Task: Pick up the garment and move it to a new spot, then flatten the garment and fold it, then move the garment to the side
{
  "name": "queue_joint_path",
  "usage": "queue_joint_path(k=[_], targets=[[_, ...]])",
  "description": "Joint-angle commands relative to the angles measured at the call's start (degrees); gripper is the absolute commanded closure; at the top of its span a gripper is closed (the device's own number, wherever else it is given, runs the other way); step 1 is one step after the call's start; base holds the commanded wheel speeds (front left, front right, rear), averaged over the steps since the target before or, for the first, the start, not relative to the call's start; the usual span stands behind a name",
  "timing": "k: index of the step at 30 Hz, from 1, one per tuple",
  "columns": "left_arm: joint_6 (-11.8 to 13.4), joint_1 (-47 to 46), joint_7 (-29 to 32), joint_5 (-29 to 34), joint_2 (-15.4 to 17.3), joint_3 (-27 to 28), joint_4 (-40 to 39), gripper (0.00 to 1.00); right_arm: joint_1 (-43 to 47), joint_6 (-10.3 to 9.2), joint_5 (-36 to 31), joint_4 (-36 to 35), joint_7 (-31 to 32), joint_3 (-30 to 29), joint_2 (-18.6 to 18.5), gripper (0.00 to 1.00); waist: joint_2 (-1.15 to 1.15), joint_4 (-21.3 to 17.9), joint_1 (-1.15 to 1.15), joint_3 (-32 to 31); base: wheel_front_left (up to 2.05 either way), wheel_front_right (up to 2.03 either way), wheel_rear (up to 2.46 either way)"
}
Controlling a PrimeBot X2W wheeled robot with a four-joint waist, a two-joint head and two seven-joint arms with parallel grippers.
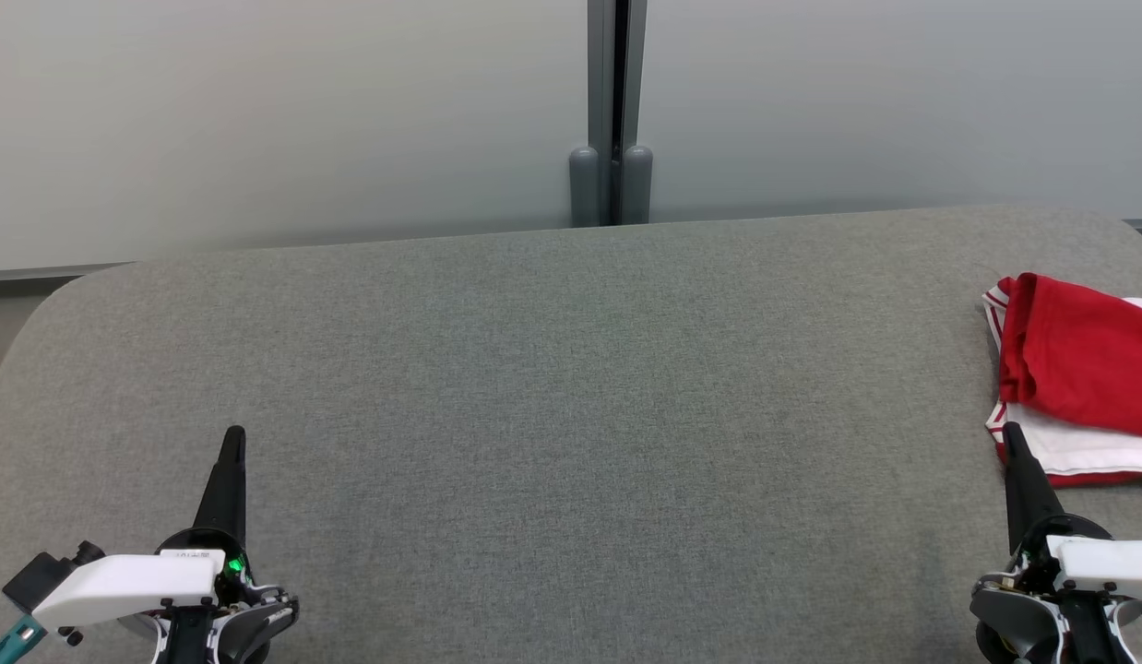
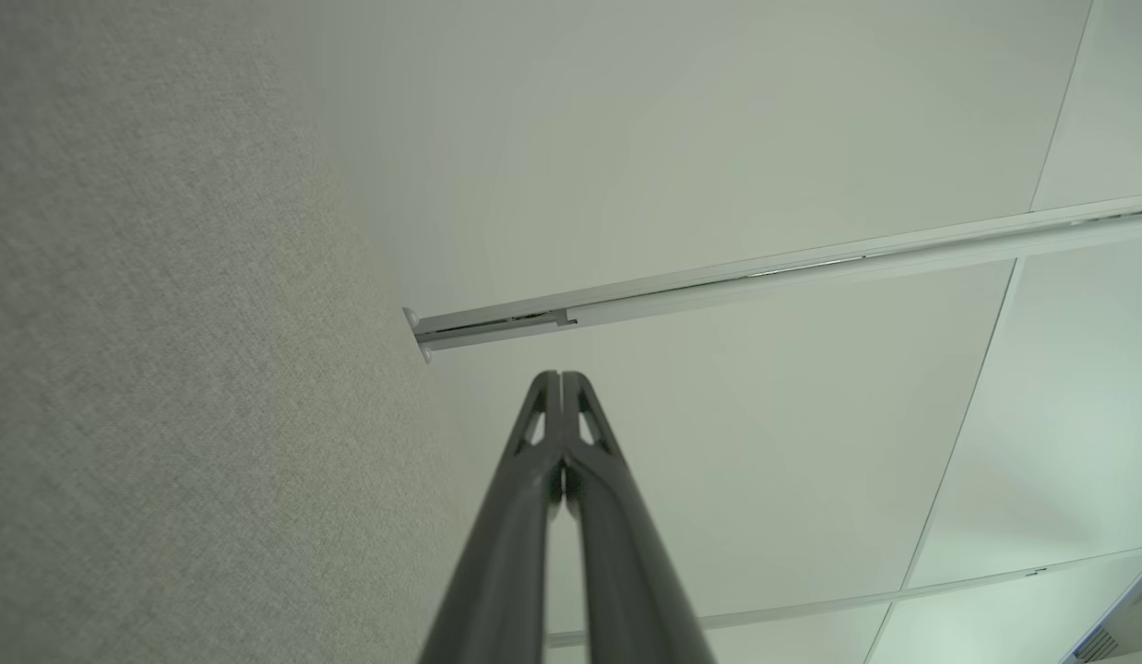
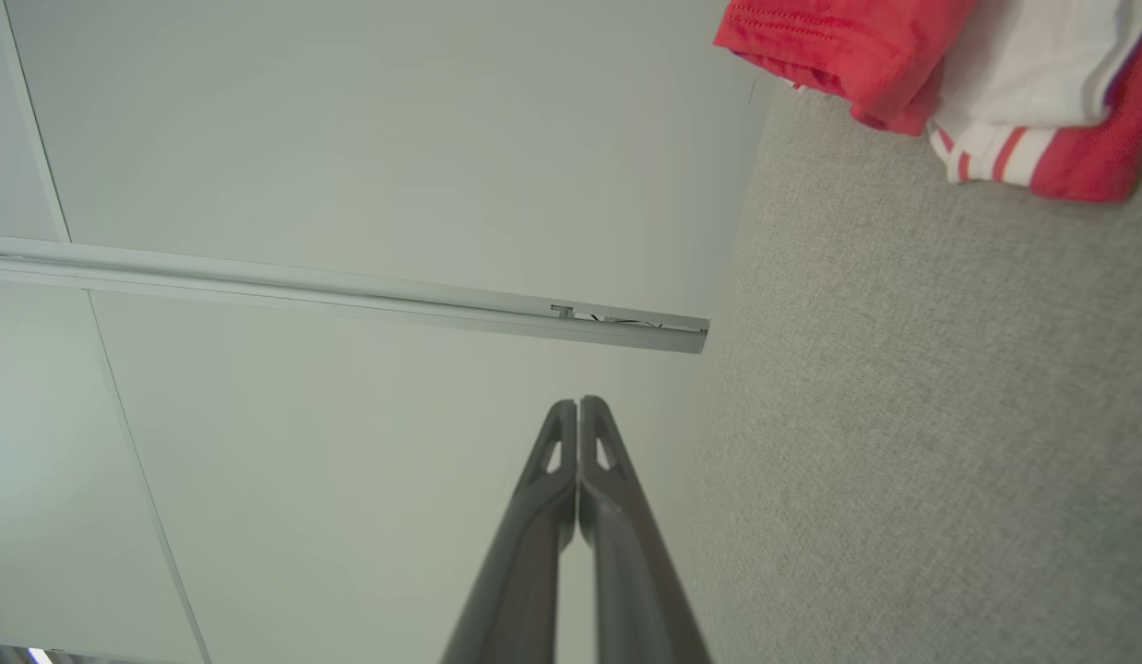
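Observation:
The garment [image 1: 1078, 378] is red and white with striped trim, folded at the right edge of the grey fabric surface [image 1: 571, 387]; part of it runs out of the head view. The right wrist view has the garment [image 3: 958, 65] in its upper right corner. My right gripper [image 1: 1011, 432] stands at the lower right, shut and empty, its tip just in front of the garment's near edge. In its own wrist view the right gripper [image 3: 578, 402] has both fingers pressed together. My left gripper [image 1: 234, 433] rests at the lower left, shut and empty; the left gripper [image 2: 560, 376] points toward the wall.
A pale partition wall [image 1: 285, 120] with a grey vertical post [image 1: 612, 111] rises behind the surface. The surface has rounded far corners, and its left edge [image 1: 17, 341] drops off.

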Motion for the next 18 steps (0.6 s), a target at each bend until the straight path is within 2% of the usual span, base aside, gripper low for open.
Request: queue_joint_path(k=[1,18], targets=[[-0.5,-1.1,0.3,-0.8,0.1,0.4,-0.1,1.0,-0.7,0.02,1.1,-0.1,0.3,-0.2,-0.4,1.0,0.0,0.0,0.0,0.0,0.0,0.0,0.0],[-0.5,-1.6,2.1,-6.4,0.0,1.8,0.4,1.0,-1.0,0.02,7.7,0.2,2.2,-1.0,-0.3,1.0,0.0,-0.6,0.0,-0.2,0.0,0.0,0.0]])
